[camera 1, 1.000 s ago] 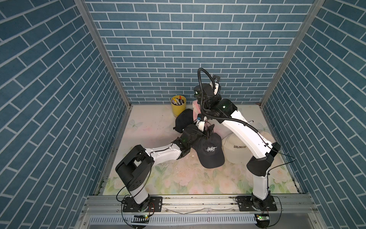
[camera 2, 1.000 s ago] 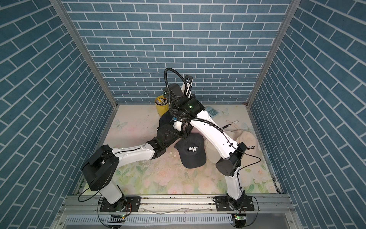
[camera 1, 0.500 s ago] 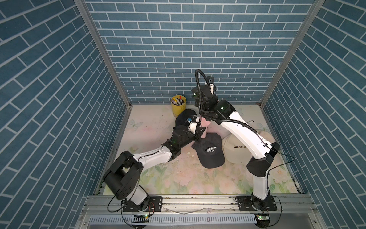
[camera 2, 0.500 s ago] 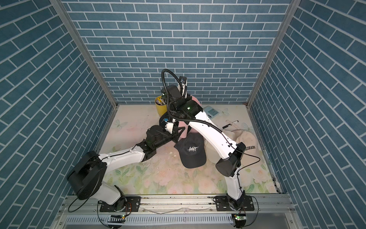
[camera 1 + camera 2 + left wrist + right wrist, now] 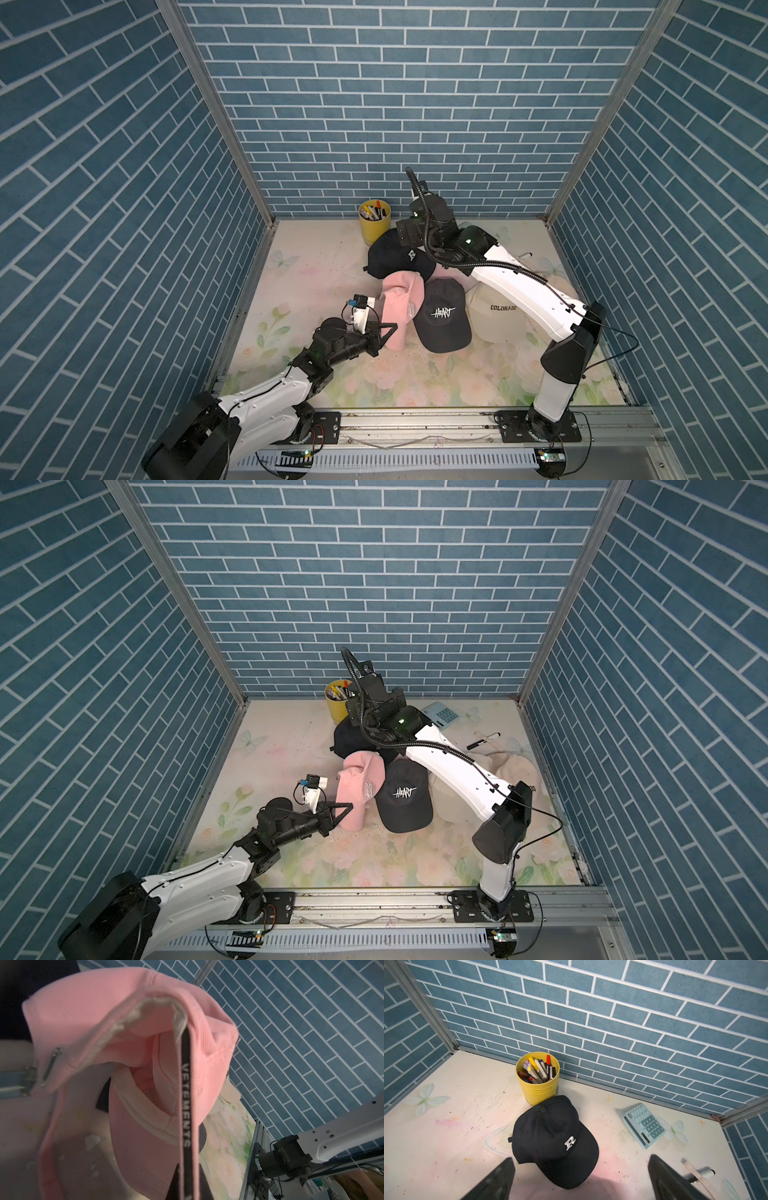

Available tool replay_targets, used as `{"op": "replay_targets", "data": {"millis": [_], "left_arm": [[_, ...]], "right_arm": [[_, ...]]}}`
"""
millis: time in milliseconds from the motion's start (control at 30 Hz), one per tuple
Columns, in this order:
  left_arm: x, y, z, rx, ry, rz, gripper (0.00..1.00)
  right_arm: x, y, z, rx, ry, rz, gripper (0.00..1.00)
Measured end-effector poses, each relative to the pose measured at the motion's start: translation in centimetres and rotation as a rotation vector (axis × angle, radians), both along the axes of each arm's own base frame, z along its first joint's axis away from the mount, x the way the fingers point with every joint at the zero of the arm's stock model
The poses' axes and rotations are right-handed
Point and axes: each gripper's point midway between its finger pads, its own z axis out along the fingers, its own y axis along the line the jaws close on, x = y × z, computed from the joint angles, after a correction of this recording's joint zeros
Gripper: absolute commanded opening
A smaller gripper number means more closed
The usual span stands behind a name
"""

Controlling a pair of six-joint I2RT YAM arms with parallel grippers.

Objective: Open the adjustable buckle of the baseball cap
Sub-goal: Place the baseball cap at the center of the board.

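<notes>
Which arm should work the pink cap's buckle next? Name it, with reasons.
Right, likely. The left end effector is shut on the pink cap, so it is occupied. The right end effector is open and empty above the black R cap, free to reach the metal buckle.

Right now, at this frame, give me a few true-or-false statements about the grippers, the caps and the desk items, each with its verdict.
1. The left gripper is shut on the pink cap. True.
2. The right gripper grips the black R cap. False: its jaws stand open above that cap, holding nothing.
3. The yellow cup holds pens. True.
4. The calculator lies on the HEART cap. False: it lies on the table, apart from that cap.
</notes>
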Motion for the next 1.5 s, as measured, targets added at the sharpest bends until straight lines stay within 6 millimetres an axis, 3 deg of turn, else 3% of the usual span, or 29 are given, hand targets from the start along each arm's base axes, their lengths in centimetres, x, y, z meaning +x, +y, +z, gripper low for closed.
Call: {"op": "replay_targets", "data": {"millis": [133,300,400,500,767,1133,1233,1300,1333,1467,1500], "left_arm": [[-1.0,1.7,0.1,-0.117,0.047,0.052,0.00],[-0.1,2.8,5.1,-0.309,-0.005,0.102,0.00],[0.2,3.2,6.0,-0.356,-0.006,0.111,0.00],[0.6,3.0,5.4,-0.368,0.039,0.112,0.00],[1.3,1.9,-1.3,-0.261,0.271,0.107,0.00],[2.4,1.3,-1.8,-0.303,0.288,0.107,0.02],[2.5,1.8,-1.9,-0.275,0.292,0.142,0.20],[2.6,2.4,-2.7,-0.227,0.309,0.184,0.38],[2.7,2.9,-3.9,-0.179,0.334,0.219,0.49],[1.7,5.2,-9.4,0.002,0.496,0.325,0.68],[1.9,5.3,-9.6,0.019,0.501,0.326,0.75]], "right_arm": [[-0.3,-1.0,0.3,0.022,0.002,0.009,0.99],[-0.6,-1.7,-1.4,0.008,0.035,0.023,0.99],[-0.6,-1.6,-2.3,-0.001,0.054,0.031,0.99],[-0.7,-1.5,-2.7,-0.004,0.062,0.038,0.99],[-0.8,-2.1,-3.8,-0.018,0.077,0.033,0.99],[-0.9,-3.5,-3.9,-0.018,0.076,0.014,0.99],[-0.7,-3.8,-4.2,-0.022,0.083,0.008,0.99],[-0.5,-4.0,-4.6,-0.022,0.091,0.006,0.99],[-0.4,-4.1,-4.7,-0.021,0.094,0.006,0.99],[0.0,-4.5,-5.0,-0.013,0.107,0.008,0.99],[0.1,-4.5,-5.0,-0.009,0.108,0.010,0.99]]}}
